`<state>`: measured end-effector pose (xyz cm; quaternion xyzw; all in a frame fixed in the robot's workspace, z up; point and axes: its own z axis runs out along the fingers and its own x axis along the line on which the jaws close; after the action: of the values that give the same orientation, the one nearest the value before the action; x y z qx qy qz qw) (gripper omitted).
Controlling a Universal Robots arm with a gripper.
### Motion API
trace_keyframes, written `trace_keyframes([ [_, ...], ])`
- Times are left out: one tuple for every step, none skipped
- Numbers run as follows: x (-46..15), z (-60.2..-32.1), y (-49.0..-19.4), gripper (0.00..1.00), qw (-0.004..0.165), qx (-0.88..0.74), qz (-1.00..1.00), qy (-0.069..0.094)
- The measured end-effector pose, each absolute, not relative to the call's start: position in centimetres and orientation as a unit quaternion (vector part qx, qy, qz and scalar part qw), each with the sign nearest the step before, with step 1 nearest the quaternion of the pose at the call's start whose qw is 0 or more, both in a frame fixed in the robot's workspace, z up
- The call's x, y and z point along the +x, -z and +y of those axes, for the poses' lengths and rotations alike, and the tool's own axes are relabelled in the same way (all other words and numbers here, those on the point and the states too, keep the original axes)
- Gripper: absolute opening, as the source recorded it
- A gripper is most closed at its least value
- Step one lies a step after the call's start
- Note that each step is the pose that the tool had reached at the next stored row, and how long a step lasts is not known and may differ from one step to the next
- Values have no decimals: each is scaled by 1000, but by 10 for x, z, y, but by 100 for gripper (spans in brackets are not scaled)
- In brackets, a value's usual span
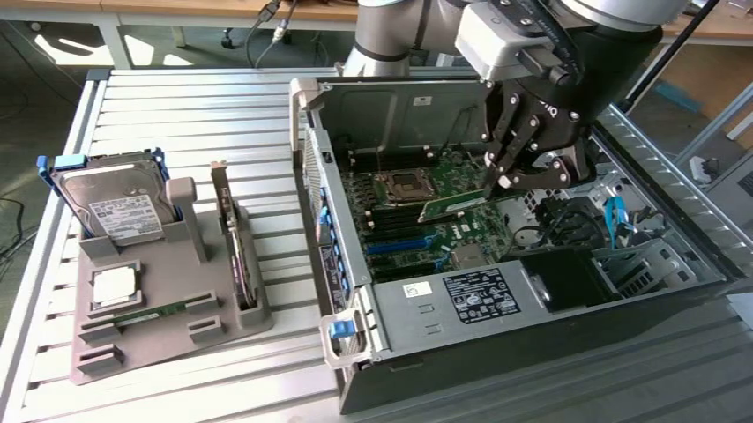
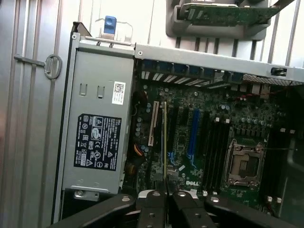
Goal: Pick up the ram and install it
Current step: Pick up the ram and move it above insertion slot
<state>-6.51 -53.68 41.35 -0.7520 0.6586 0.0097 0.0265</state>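
The ram (image 1: pixel 454 206) is a thin green board stick, and my gripper (image 1: pixel 509 181) is shut on one end of it. It hangs tilted inside the open computer case (image 1: pixel 353 291), a little above the motherboard (image 1: pixel 442 233). In the wrist view the ram (image 2: pixel 165 142) appears edge-on, running out from between my gripper (image 2: pixel 166 194). The black memory slots (image 2: pixel 214 147) lie beside the processor socket (image 2: pixel 243 164), off to one side of the stick. The same processor socket (image 1: pixel 406 183) sits just past the stick's free end in the exterior view.
The grey power supply (image 1: pixel 477 300) fills the case's near corner. At the exterior view's left, a grey holder tray (image 1: pixel 176 264) carries a hard drive (image 1: pixel 115 211), an upright expansion card (image 1: pixel 235 247), a square silver chip (image 1: pixel 115 284) and a green stick (image 1: pixel 159 311). The slatted table (image 1: pixel 176 115) surrounds both.
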Motion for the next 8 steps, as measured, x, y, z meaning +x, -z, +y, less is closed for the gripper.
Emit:
trace_keyframes([
  [-62,-537,-413,12,27,-752,659,-10],
  [-58,-537,-413,12,26,-752,659,-10],
  [-54,-537,-413,12,26,-752,659,-10],
  [-51,-537,-414,12,26,-752,659,-10],
  [-47,-537,-413,12,26,-752,659,-10],
  [-44,-537,-413,12,26,-752,659,-10],
  [-40,-537,-414,12,26,-752,659,-10],
  [-37,-537,-413,12,26,-752,659,-10],
])
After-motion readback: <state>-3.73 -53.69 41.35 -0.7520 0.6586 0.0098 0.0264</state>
